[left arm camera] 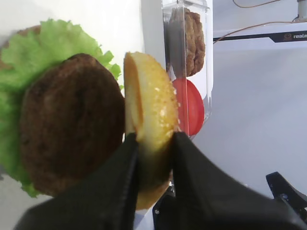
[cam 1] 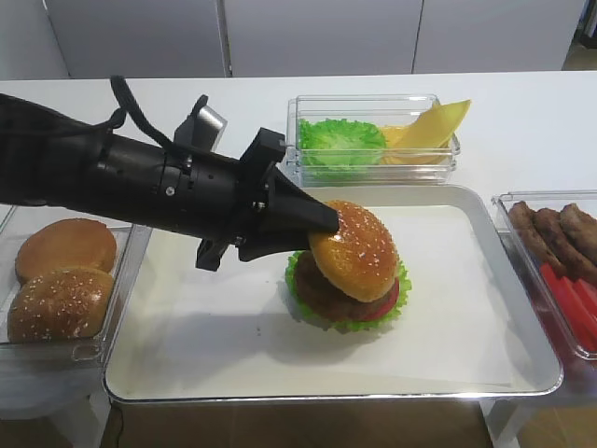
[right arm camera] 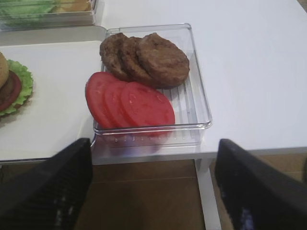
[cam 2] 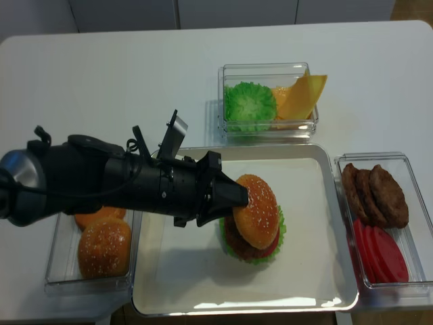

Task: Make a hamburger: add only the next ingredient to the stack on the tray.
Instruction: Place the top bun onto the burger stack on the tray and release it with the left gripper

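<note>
The left gripper (left arm camera: 152,148) jaws pinch the glossy golden sesame-seeded bun top (cam 1: 354,250) edge-on over the lettuce-tomato-patty stack (cam 1: 347,297); it looks light, stiff and slick-crusted, so rim-gripping suits it.

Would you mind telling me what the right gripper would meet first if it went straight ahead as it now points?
Probably the clear plastic tub of red tomato slices and brown patties; depth is unclear.

My fingers (left arm camera: 115,187) pinch the seeded bun top (left arm camera: 149,115) on edge at frame centre — patty (left arm camera: 69,122) and lettuce (left arm camera: 29,57) left, a clear tub (left arm camera: 189,72) upper right.
</note>
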Controlling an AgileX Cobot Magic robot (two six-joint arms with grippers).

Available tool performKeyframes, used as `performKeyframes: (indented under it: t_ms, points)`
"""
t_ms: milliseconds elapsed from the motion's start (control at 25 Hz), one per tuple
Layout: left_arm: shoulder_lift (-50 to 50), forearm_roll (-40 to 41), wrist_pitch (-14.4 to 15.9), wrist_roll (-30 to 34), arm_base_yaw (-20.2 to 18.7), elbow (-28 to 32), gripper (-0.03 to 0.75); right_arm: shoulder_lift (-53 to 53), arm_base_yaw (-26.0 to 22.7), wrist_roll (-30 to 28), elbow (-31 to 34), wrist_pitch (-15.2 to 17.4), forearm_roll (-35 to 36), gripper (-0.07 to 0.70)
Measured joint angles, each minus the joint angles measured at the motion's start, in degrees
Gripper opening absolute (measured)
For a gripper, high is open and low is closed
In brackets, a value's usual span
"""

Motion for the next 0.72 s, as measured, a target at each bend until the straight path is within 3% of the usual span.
performKeyframes:
  t_ms: [280,720]
  points:
    - [0.0,1.0,0.1,1.7,0.0,0.0,0.214,0.0,0.0,0.0,0.0,0.0,0.0,0.608]
    - [0.0,1.4,0.1,1.7,0.0,0.0,0.469,0.0,0.0,0.0,0.0,0.0,0.0,0.608]
